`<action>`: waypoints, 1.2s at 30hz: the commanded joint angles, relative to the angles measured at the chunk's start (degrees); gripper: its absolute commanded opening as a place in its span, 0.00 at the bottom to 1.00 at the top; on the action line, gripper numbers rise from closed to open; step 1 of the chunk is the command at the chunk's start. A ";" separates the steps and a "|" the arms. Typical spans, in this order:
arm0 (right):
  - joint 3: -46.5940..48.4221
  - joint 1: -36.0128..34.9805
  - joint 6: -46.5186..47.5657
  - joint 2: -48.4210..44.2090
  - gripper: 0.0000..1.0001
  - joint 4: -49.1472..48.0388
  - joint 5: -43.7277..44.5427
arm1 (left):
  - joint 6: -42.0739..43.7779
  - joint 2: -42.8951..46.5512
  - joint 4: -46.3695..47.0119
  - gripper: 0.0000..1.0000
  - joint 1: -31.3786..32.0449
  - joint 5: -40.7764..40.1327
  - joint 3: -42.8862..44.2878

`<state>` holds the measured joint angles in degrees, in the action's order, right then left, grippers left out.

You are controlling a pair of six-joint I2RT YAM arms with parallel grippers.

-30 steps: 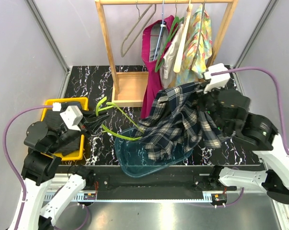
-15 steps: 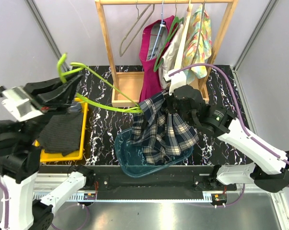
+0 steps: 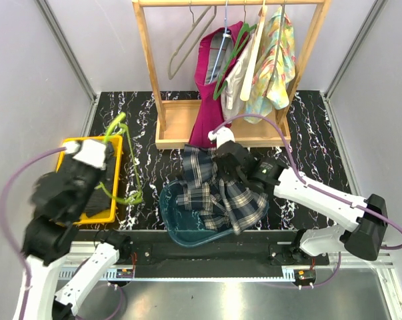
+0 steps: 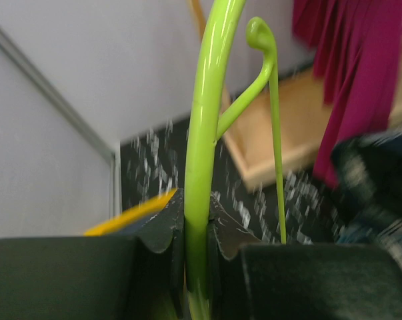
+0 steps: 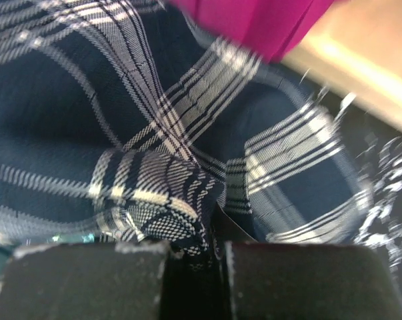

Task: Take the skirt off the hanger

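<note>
The skirt (image 3: pixel 217 193) is soft woven cloth in a navy plaid crossed with white and pale stripes. It lies crumpled in loose folds over a teal basin (image 3: pixel 181 227) with a rounded rim, at the near middle of the surface (image 3: pixel 307 133), which is glossy black stone veined in white. The right pincer (image 5: pixel 211 253) is pressed together on a bunched fold of the plaid. Its matte black fingers (image 5: pixel 87 280) have rough, worn edges.

The hanger (image 4: pixel 204 133) is smooth lime-green plastic, a thin rounded rod ending in a curled hook. The left pincer (image 4: pixel 195 230) pinches its stem between two dark scalloped pads. From above, the hanger hangs at the left beside a yellow tray (image 3: pixel 97 217), apart from the skirt and carrying no cloth. The tray is a shallow plastic rectangle with something dark inside.

Behind stands a pale wooden rack (image 3: pixel 147 53) with a boxed base. A magenta dress (image 3: pixel 211 100) and a flowered garment (image 3: pixel 274 60) hang from its rail, with spare hangers beside them.
</note>
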<state>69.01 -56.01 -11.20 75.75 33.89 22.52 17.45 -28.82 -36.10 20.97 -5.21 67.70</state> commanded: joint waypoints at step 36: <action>5.87 0.20 -1.19 14.34 0.86 3.56 -27.89 | 1.62 -10.12 1.91 0.99 0.03 0.64 -9.51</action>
<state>74.54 -57.39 -12.86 96.31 43.90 -12.01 20.25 -40.01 -36.36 20.95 -6.17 58.81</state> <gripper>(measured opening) 0.859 0.984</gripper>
